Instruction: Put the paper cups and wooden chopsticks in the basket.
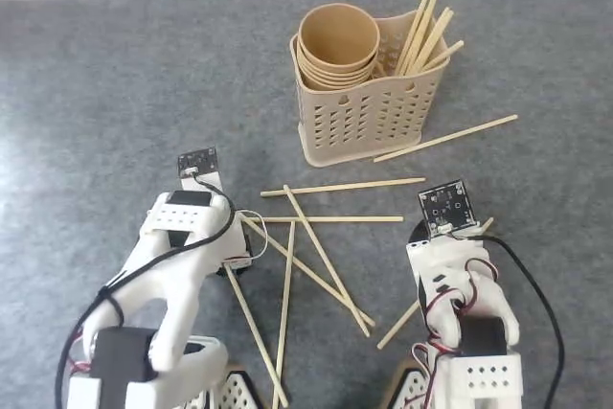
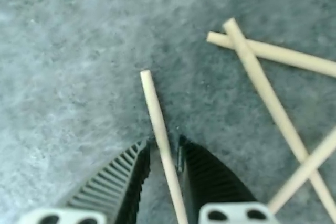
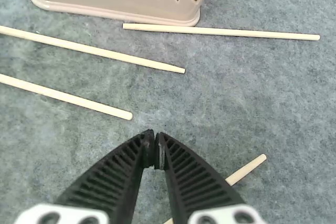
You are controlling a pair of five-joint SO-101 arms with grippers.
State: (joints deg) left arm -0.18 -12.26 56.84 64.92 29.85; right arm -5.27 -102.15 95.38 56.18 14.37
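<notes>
A beige perforated basket (image 1: 369,112) stands at the back of the grey mat, holding a stack of paper cups (image 1: 337,37) and several wooden chopsticks (image 1: 426,34). More chopsticks (image 1: 330,219) lie loose and crossed on the mat between the two arms. My left gripper (image 2: 164,145) is down at the mat, narrowly open. Its fingers (image 2: 137,174) straddle one loose chopstick (image 2: 154,106), whose end pokes out beyond the tips. My right gripper (image 3: 155,139) is shut on nothing, low over bare mat, with a chopstick end (image 3: 251,165) just beside it.
One chopstick (image 3: 220,32) lies along the basket's base (image 3: 113,10), and two more (image 3: 94,50) lie nearer my right gripper. Both arm bodies take up the front of the mat. Open mat stretches to the left of the basket.
</notes>
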